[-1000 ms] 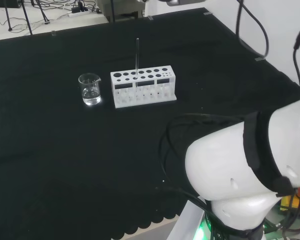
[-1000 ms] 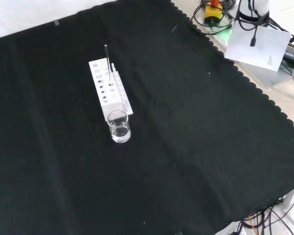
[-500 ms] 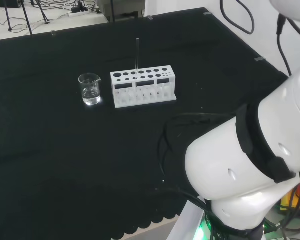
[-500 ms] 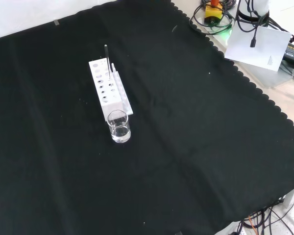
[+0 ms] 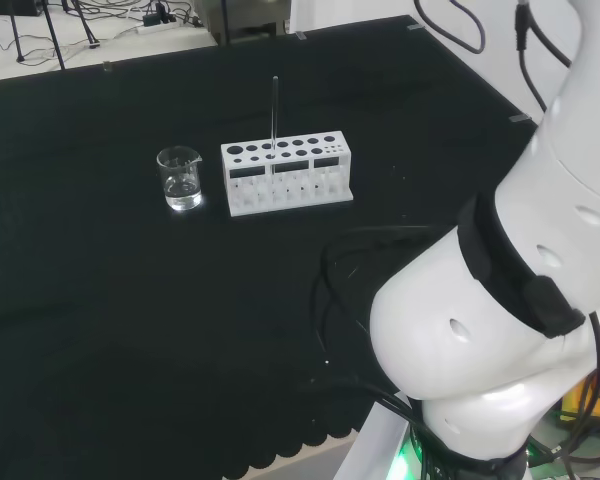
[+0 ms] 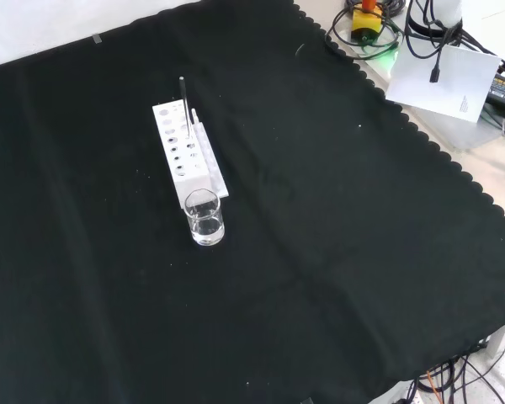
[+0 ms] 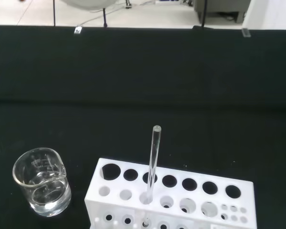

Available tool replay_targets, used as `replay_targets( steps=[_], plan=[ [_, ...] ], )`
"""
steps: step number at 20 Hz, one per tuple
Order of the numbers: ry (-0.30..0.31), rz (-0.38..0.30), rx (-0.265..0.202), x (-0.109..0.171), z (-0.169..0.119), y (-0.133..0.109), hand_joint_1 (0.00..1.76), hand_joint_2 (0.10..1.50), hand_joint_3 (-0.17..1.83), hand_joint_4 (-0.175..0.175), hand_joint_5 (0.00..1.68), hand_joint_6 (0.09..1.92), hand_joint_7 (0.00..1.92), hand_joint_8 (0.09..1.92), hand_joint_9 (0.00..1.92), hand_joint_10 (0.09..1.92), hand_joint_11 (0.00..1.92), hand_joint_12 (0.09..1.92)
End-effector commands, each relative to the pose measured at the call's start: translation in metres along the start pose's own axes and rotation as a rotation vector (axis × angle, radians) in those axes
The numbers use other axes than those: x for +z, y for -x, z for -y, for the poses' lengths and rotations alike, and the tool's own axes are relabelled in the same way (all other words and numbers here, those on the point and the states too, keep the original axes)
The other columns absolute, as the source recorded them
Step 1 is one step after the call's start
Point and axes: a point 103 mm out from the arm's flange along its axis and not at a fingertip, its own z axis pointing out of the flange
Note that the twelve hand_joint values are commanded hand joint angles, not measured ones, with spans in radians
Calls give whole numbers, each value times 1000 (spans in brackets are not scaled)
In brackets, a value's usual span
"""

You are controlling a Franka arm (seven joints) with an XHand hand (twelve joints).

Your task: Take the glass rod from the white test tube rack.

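- Glass rod [image 7: 152, 162] stands upright in the white test tube rack [image 5: 286, 172], seated in a hole of the rack's front row, roughly a third of the way along from the beaker end as the head view shows it.
- Rack sits on the black-clothed table [image 6: 337, 252]. A small clear beaker [image 5: 180, 178] stands just beside the rack's left end in the head view; in the front view it is the nearer piece, at the rack's near end.
- Rod [image 6: 183, 105]: thin, straight, clear, with a rounded top end. It reads dark against the cloth in the head and front views and transparent in the wrist view. About half its length projects above the rack top, free on all sides.
- Key relation: the rod's long axis is vertical. The wrist view looks down at rack and rod from above and to one side, so, by my reading, the rod lies ahead of and below the palm, well apart from it.
- State of the fingers: cannot tell.
- White arm links [image 5: 500, 330] fill the right of the head view, well apart from the rack.
- Judgement: approach stage; rod untouched. The coming move calls for closing on the exposed upper part and lifting straight up along the rod's axis. A sideways pull could tip the rack or knock the beaker.
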Motion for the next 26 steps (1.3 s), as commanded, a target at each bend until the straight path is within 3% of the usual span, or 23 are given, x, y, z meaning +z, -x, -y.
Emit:
replay_targets(
  steps=[1,11,23,26],
  plan=[
    [-10,0,-52,16,-27,9,764,822,505,-165,14,87,0,386,11,718,0,1117],
    [-45,7,-58,46,-51,18,764,814,521,-164,20,87,0,484,0,835,0,1175],
    [-77,21,-83,80,-55,16,764,812,542,-167,30,87,0,657,22,925,0,1252],
    [-60,23,-99,87,-53,15,763,814,548,-169,39,87,0,712,46,934,0,1291]
  ],
)
